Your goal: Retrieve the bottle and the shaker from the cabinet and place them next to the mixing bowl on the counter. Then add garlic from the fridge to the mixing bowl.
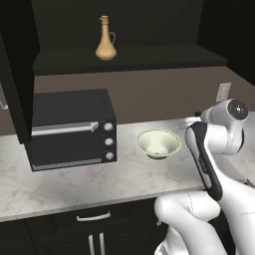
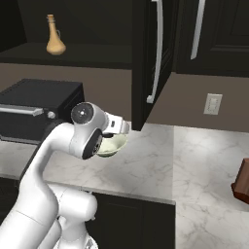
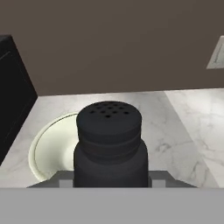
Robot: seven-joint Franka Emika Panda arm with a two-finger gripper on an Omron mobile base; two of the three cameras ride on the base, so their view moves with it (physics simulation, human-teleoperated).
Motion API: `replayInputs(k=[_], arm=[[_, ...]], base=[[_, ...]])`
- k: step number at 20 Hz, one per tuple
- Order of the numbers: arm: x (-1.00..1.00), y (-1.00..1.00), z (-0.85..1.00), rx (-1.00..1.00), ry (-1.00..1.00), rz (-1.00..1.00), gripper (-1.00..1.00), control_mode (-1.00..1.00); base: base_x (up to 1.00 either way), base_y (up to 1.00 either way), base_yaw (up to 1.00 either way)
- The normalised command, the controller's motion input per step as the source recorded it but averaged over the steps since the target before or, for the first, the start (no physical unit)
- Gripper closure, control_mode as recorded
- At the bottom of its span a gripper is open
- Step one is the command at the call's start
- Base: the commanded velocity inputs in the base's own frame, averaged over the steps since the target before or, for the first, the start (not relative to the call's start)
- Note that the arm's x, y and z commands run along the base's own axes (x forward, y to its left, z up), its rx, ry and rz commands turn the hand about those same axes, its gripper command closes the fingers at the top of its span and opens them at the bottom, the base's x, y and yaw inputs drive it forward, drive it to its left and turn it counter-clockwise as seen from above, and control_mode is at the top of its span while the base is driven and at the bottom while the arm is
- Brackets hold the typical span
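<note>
I had the claw [image 3: 110, 181] clamped on the shaker [image 3: 109, 144], upright above the worktop [image 1: 99, 179] just beside the mixing bowl [image 1: 158, 143]. The bottle [image 1: 105, 40] stood on the cabinet [image 1: 129, 60] shelf, above the black oven [image 1: 69, 128].

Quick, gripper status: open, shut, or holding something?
Gripper: shut on the small black stubby shaker, above the white marbled counter.
</note>
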Motion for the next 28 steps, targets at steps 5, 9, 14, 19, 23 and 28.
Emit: replayInputs(k=[5,9,14,19,23,28], arm=[[0.7,-0.33,-0.32,0.0,0.0,0.0,1.0,-1.0],[0.72,-0.4,-0.09,0.0,0.0,0.0,1.0,-1.0],[0.47,-0.4,-0.11,0.0,0.0,0.0,1.0,-1.0],[0.03,-0.28,0.0,0.0,0.0,0.04,1.0,-1.0],[0.0,-0.04,-0.01,0.0,0.0,0.06,1.0,-1.0],[0.0,-0.03,-0.01,0.0,-0.04,0.2,1.0,-1.0]], base=[[0.0,0.0,0.0],[0.0,0.0,0.0],[0.0,0.0,0.0],[0.0,0.0,0.0],[0.0,0.0,0.0],[0.0,0.0,0.0]])
